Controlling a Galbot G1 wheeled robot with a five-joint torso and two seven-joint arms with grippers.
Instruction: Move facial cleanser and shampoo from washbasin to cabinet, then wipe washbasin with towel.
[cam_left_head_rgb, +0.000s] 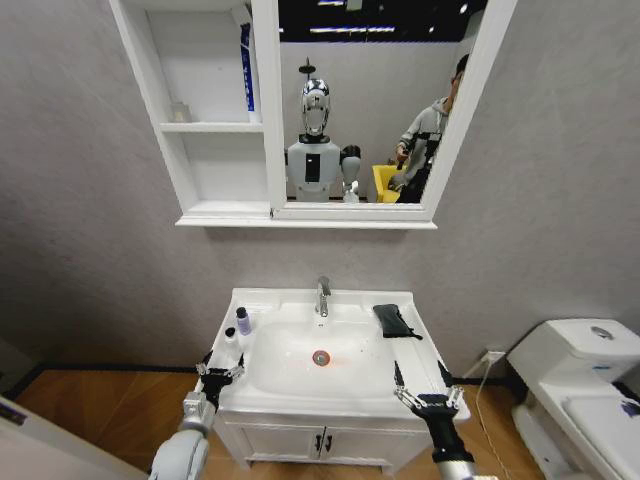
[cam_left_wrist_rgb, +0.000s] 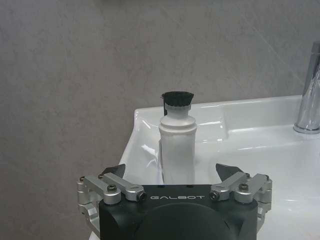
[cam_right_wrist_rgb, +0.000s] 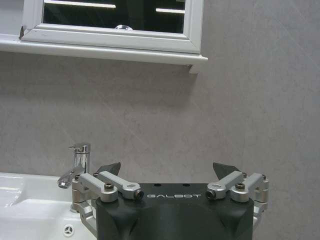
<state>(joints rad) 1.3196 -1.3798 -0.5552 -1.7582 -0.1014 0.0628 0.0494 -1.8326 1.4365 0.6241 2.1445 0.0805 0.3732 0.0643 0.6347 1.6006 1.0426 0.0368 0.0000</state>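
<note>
You are lining the left gripper (cam_left_wrist_rgb: 170, 172), jaws released, up on the facial cleanser (cam_left_wrist_rgb: 176, 145); closing off-centre is risking tipping it into the shampoo (cam_left_head_rgb: 243, 321).

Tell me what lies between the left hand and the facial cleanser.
Nothing. In the left wrist view the left hand is open, and the facial cleanser stands upright just ahead of it on the washbasin ledge, with bare white ledge between.
</note>
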